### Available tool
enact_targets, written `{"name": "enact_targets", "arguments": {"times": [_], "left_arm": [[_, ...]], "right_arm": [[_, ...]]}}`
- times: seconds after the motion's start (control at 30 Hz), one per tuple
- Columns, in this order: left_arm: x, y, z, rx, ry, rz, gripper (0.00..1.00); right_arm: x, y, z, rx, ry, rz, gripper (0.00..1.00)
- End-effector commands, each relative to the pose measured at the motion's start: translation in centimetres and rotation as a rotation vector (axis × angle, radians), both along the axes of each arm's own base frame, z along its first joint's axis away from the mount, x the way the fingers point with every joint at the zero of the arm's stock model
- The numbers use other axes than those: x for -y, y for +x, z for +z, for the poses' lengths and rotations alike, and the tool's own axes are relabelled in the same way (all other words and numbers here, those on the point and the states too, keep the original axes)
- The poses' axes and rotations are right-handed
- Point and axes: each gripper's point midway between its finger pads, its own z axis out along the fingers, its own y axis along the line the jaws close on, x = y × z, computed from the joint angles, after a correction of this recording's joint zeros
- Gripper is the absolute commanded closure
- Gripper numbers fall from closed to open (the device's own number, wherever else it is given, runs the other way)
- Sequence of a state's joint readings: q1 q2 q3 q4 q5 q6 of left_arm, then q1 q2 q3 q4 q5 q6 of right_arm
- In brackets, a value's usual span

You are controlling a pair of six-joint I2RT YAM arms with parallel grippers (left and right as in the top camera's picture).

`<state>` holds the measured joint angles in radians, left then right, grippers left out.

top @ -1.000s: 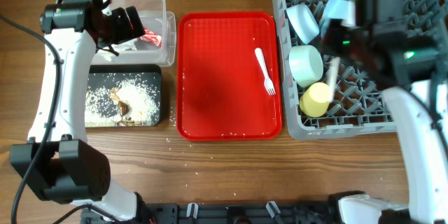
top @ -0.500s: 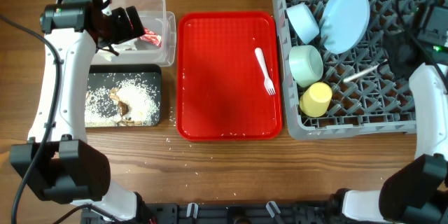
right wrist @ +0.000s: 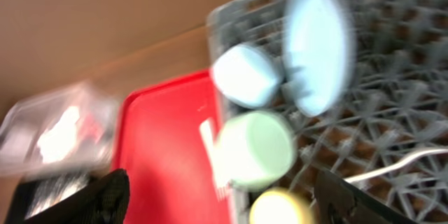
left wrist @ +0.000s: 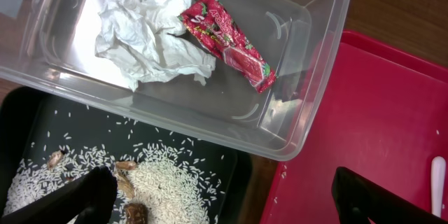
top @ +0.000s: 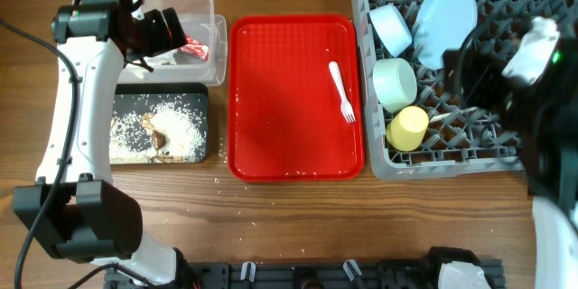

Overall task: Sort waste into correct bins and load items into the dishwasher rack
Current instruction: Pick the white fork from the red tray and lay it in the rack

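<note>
The grey dishwasher rack (top: 384,158) holds a pale blue plate (top: 445,20), two bowls (top: 391,25) (top: 395,83) and a yellow cup (top: 407,128). A white spoon (right wrist: 402,162) lies across its grid. The white fork (top: 341,90) rests on the red tray. My right gripper (right wrist: 224,210) hangs blurred over the rack, open, with nothing between its fingers. My left gripper (left wrist: 227,210) is open above the clear tub beside the black tray (left wrist: 21,122), which holds the rice (left wrist: 175,182). The clear tub (left wrist: 308,122) contains the napkin (left wrist: 150,31) and the red wrapper (left wrist: 231,40).
The flat red serving tray (top: 280,99) lies between the bins and the rack. Stray rice grains dot the wooden table in front of it. The right arm (top: 524,99) covers the rack's right half.
The right jaws have gone from shut to open, and the spoon now lies in the rack. The right arm has swung down over the rack's right side. The left arm has stayed still.
</note>
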<state>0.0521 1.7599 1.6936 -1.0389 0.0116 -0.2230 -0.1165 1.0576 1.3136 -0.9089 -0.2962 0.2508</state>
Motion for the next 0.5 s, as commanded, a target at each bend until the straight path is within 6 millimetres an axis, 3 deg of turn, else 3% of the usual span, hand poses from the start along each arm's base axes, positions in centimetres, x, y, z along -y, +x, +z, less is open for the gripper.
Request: {"name": "enact_targets", "arguments": {"times": [0.0, 0.1, 0.2, 0.27, 0.37, 0.47], "left_arm": [[-0.2, 0.2, 1.6, 0.042, 0.014, 0.003, 0.0], [-0.2, 0.2, 1.6, 0.042, 0.014, 0.003, 0.0], [-0.2, 0.2, 1.6, 0.042, 0.014, 0.003, 0.0], [-0.2, 0.2, 1.6, 0.042, 0.014, 0.003, 0.0], [-0.2, 0.2, 1.6, 0.042, 0.014, 0.003, 0.0], [-0.2, 0.2, 1.6, 0.042, 0.014, 0.003, 0.0]], "right_arm": [[-5.0, -4.0, 1.8, 0.06, -0.05, 0.21, 0.18], [-7.5, -5.6, 1.4, 0.033, -0.054, 0.265, 0.18], [-10.6, -5.3, -0.3, -0.039, -0.063, 0.328, 0.2], [-12.8, -4.2, -2.9, -0.12, -0.126, 0.317, 0.2], [-17.8, -3.0, -8.6, -0.261, -0.24, 0.358, 0.22], [-19.9, -2.1, -13.8, -0.379, -0.325, 0.332, 0.23]]}}
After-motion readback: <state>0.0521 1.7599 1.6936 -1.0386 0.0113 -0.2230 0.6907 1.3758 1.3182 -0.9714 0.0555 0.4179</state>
